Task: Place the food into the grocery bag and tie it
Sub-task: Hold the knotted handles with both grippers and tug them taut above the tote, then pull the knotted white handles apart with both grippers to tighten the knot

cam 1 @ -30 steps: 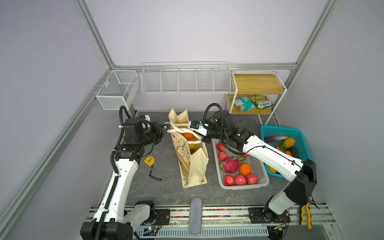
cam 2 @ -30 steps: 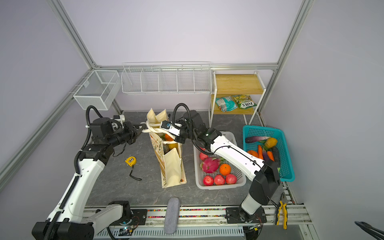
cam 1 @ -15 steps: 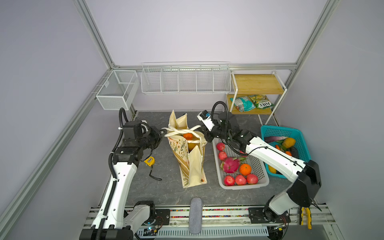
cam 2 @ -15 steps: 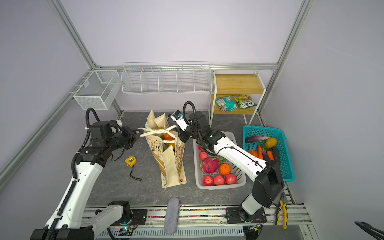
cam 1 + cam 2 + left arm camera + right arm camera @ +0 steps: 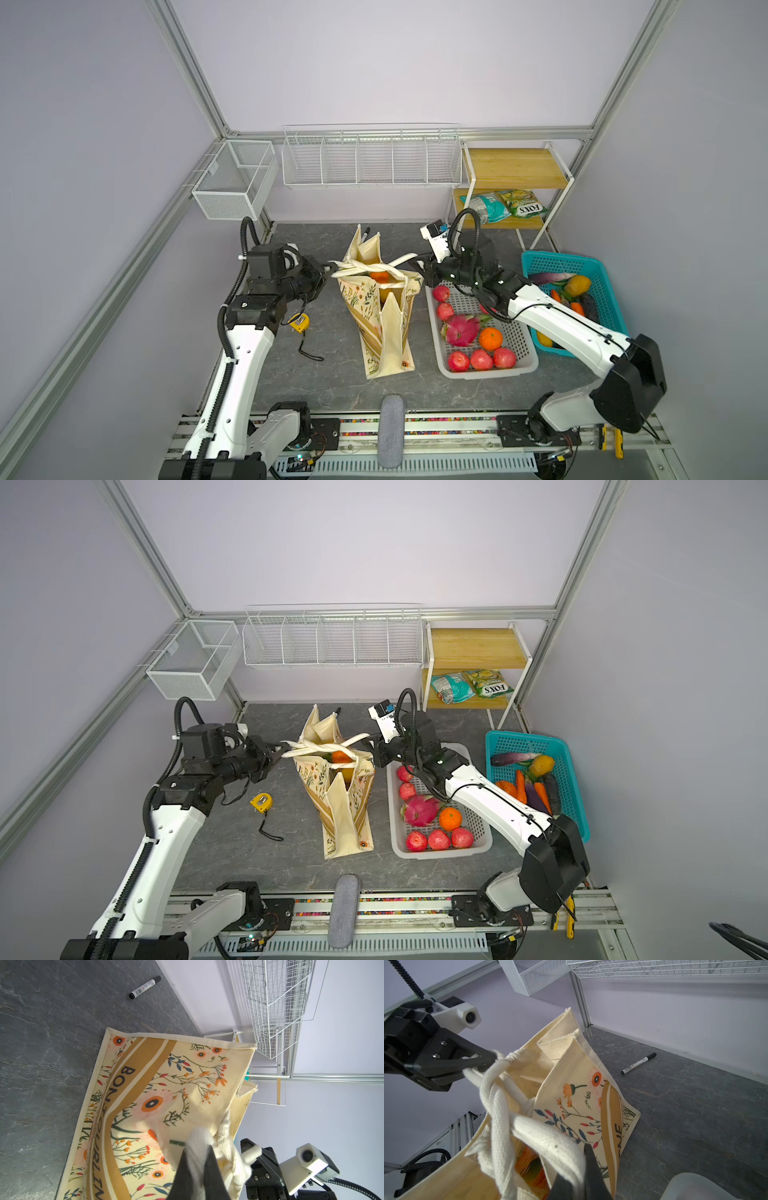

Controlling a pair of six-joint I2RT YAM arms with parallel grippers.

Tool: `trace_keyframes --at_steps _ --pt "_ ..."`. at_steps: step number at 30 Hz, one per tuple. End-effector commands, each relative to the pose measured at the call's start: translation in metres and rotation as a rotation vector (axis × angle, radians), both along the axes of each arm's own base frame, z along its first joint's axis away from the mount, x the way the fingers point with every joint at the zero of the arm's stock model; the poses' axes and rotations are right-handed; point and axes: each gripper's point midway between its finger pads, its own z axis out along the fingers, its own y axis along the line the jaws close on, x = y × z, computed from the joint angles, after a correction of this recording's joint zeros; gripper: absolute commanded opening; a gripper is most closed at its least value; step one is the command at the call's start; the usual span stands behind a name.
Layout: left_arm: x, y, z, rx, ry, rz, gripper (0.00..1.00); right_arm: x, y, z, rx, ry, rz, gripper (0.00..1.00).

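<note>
Both top views show the grocery bag [image 5: 384,328] standing upright on the table [image 5: 332,386] between the arms, just beside the white basket [image 5: 490,371]. Its rope handles [image 5: 365,267] are twisted together across the open mouth. The left gripper [image 5: 331,270] is clenched on the rope handles at one end; the right gripper [image 5: 417,266] is clenched on them at the opposite end. An orange fruit [image 5: 379,276] lies inside the bag. Red fruit [image 5: 481,359] lies in the white basket, vegetables [image 5: 577,284] in the teal basket [image 5: 540,266], and two snack packets [image 5: 486,206] on the shelf [image 5: 515,168].
</note>
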Motion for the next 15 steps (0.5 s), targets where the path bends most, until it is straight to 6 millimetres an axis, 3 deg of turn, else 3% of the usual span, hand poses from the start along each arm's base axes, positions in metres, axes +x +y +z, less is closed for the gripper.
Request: trace_keyframes --at_steps 1,8,12,15 --pt "0.023 0.063 0.012 0.094 -0.031 0.294 0.00 0.048 -0.081 0.012 -0.043 -0.037 -0.347 0.07" --pt "0.042 0.032 0.079 -0.008 -0.173 0.178 0.00 0.051 -0.070 0.005 -0.080 -0.036 -0.302 0.07" --pt "0.043 0.041 0.075 0.036 -0.165 0.213 0.00 0.055 -0.069 0.006 -0.089 -0.045 -0.312 0.07" --pt "0.042 0.059 0.059 0.058 -0.131 0.286 0.00 0.060 -0.084 0.007 -0.109 -0.062 -0.394 0.07"
